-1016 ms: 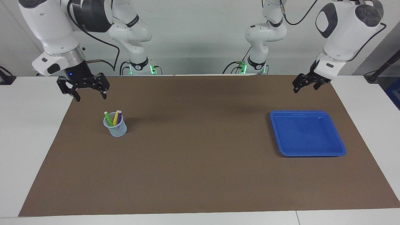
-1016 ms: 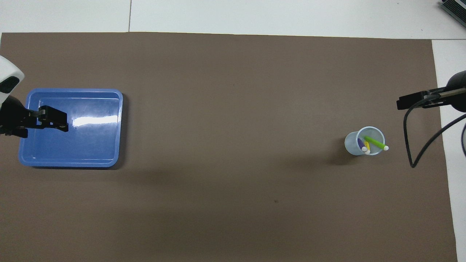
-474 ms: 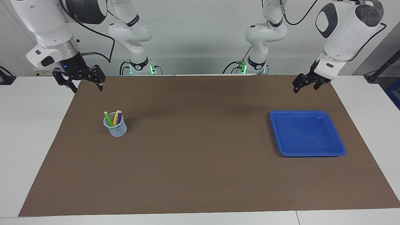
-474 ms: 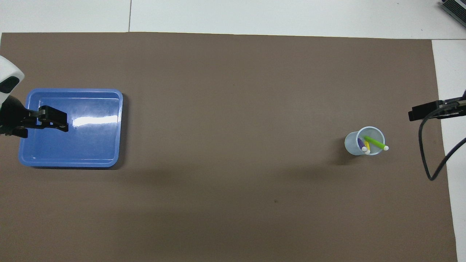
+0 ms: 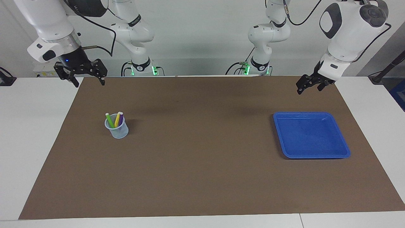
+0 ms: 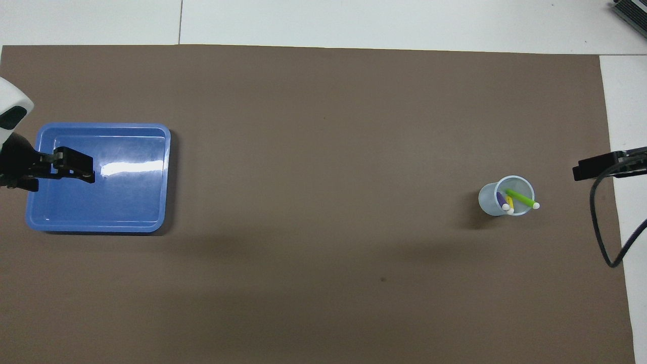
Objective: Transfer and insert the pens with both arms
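3 pens stand in a clear cup; both hands hang empty with fingers spread.

Toward the right arm's end of the brown mat (image 5: 202,177) on the white surface (image 5: 28,133), the cup (image 5: 117,129) holds the green pen (image 5: 109,120), yellow pen (image 5: 117,119) and purple pen (image 5: 120,121), pale ends up. The blue tray (image 5: 311,153) lies well apart toward the left arm's end. The right hand (image 5: 88,83) hangs over the right arm's end of the mat, fingers spread wide. The left hand (image 5: 308,87) hangs over the tray, fingers apart.
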Motion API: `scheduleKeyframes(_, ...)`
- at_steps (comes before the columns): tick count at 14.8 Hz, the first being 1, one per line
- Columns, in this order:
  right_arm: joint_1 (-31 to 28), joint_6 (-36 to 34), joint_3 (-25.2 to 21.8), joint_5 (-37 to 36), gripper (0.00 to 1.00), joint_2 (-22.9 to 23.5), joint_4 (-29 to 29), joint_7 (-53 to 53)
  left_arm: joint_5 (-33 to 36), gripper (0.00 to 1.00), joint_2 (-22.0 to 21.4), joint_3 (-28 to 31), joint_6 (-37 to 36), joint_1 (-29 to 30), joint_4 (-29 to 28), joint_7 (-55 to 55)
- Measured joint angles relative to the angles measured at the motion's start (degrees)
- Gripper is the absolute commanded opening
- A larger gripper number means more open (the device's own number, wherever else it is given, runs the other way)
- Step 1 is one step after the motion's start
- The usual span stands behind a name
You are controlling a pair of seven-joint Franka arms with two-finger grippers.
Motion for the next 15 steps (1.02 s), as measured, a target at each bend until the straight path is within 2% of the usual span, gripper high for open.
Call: scheduleKeyframes(15,0.1,-2.6,-0.1,0.0,1.00,0.0,0.0,0.0,0.0,1.00,0.0,0.0,0.0,0.0,0.0,0.0)
